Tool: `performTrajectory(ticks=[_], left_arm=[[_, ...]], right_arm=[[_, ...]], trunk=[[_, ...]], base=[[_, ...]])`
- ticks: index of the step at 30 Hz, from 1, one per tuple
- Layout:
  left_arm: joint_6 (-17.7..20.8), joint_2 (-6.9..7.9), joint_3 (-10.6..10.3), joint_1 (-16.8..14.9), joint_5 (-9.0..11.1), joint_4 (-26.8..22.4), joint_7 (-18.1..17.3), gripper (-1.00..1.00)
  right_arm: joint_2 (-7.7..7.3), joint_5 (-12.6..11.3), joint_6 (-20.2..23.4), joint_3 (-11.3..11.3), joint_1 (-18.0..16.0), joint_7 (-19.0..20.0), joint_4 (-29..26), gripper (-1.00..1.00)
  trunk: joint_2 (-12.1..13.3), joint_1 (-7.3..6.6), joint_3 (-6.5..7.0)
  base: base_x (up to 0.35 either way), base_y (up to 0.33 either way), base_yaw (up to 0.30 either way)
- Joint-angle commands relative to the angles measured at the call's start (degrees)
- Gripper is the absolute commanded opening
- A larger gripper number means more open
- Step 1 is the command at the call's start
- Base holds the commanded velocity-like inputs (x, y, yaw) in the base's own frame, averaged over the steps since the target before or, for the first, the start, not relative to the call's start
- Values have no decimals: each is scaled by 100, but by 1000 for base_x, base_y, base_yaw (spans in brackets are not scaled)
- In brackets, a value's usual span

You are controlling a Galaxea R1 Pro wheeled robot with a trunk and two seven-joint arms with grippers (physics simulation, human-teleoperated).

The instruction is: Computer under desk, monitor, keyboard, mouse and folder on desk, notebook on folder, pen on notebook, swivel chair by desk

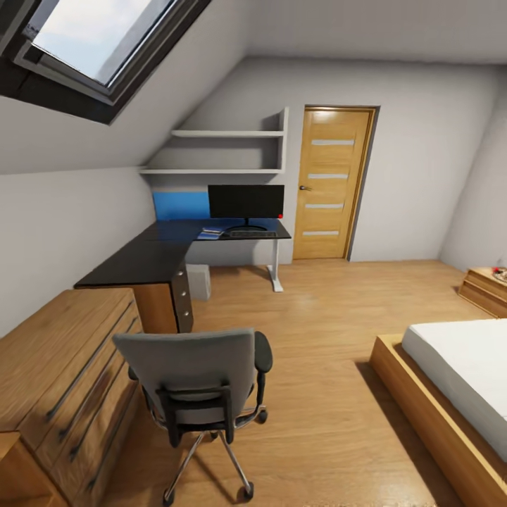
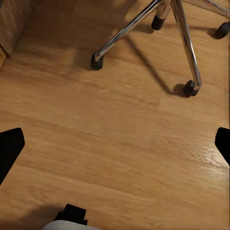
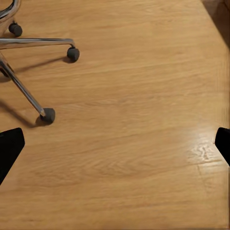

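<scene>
— How much room was there around the swivel chair [image 1: 201, 391]?
— Bare wood floor [image 1: 324, 338] lay open between it and the bed [image 1: 458, 394]; a wooden dresser [image 1: 63, 373] stood close beside it.
— And the chair itself?
— Grey, black armrests, chrome base, well short of the table [image 1: 155, 257], where the monitor [image 1: 246, 202] stood.
— The fingers?
— Left fingers [image 2: 9, 151] and right fingers [image 3: 9, 151] spread wide, empty, over floor.

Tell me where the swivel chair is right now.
In the head view the swivel chair stands on the wood floor in the lower left, its back toward the camera, beside the wooden dresser and apart from the desk farther back.
</scene>
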Motion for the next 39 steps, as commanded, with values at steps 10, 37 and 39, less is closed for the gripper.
performTrajectory(ticks=[10, 37, 39], left_arm=[[-18, 0, -15, -2, 22, 0, 7, 100], [-18, 0, -15, -2, 22, 0, 7, 100], [-18, 0, -15, -2, 22, -1, 7, 100]], right_arm=[[10, -45, -19, 51, -6, -2, 12, 100], [19, -45, -19, 49, -7, -2, 12, 100], [18, -45, -19, 49, -5, -2, 12, 100]], trunk=[[-4, 0, -6], [-4, 0, -6], [-4, 0, -6]], base=[[0, 51, -166], [0, 122, -11], [0, 18, 0]])
